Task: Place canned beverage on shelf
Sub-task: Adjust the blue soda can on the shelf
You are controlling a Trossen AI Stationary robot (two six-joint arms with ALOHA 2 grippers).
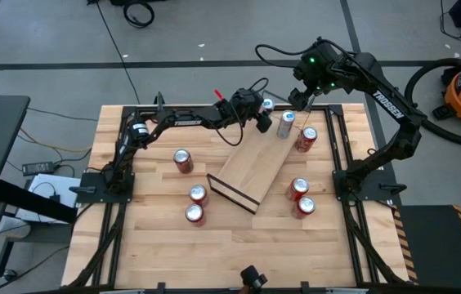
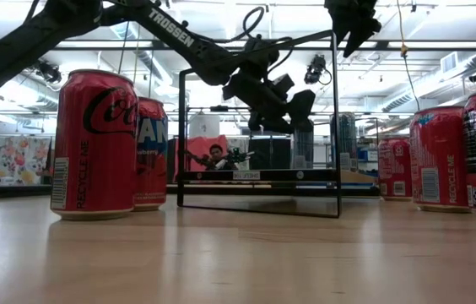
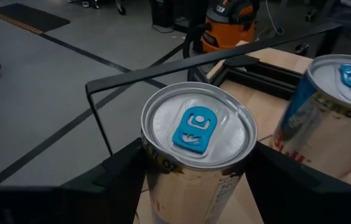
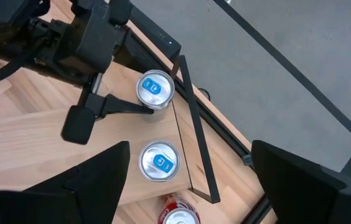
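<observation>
Left claw (image 4: 139,107) pinches a silver can (image 4: 155,89) at the shelf's (image 1: 251,167) 12 o'clock edge; right claw (image 1: 302,96) hovers spread above.

Glossy metal can (image 3: 195,149), matt light-wood shelf (image 1: 253,166), thin black wire frame (image 2: 259,176).

Between my black left fingers (image 3: 119,180) stands a silver aluminium can with a bright blue tab (image 3: 194,134). A second silver blue-tabbed can (image 4: 159,162) sits on the pale-wood shelf board with its black wire frame (image 1: 251,163). Red cola cans with white lettering (image 2: 94,143) dot my light wooden tabletop (image 1: 157,245).
</observation>
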